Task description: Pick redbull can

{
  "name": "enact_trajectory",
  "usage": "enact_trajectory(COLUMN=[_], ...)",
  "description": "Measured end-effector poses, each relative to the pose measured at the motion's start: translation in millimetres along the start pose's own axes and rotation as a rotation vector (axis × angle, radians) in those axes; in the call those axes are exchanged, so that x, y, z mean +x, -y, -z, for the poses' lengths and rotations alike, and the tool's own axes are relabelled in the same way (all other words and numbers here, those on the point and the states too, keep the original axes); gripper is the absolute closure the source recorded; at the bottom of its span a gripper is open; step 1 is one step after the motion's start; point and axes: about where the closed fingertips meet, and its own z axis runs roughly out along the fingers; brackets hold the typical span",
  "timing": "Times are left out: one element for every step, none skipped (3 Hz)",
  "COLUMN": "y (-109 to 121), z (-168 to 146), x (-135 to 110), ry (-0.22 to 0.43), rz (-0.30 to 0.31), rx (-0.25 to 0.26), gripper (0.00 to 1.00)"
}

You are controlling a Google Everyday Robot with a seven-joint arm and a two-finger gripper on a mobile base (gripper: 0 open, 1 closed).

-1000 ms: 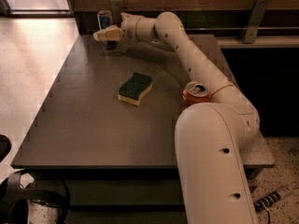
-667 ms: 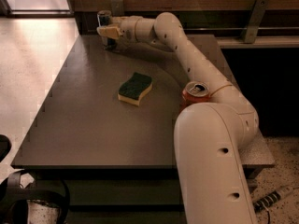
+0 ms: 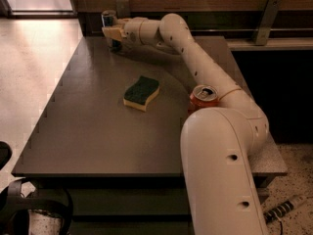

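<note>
One slim blue-and-silver metal redbull can (image 3: pixel 108 18) is waiting at the grey table's (image 3: pixel 88 131) eleven o'clock corner, the cream gripper (image 3: pixel 114 33) reaching right against it; whether it is clamping cannot be told. Any sideways nudge is risking knocking the can off that edge

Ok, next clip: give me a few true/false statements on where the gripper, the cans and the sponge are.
1. The gripper is at the far left corner of the table, right at the redbull can. True.
2. The cola can lies on its side. False: it stands upright, close beside the arm.
3. The sponge lies green side up near the table's middle. True.
4. The sponge touches the redbull can. False: they are well apart.
</note>
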Motion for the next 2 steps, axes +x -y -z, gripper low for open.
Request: enact_trajectory(y=[-2.1, -1.4], z=[-2.5, -1.8], x=[0.6, -0.5], ry=[0.000, -0.008], rz=[-0.001, 0.001], rx=[-0.004, 0.000], gripper=[1.00, 1.00])
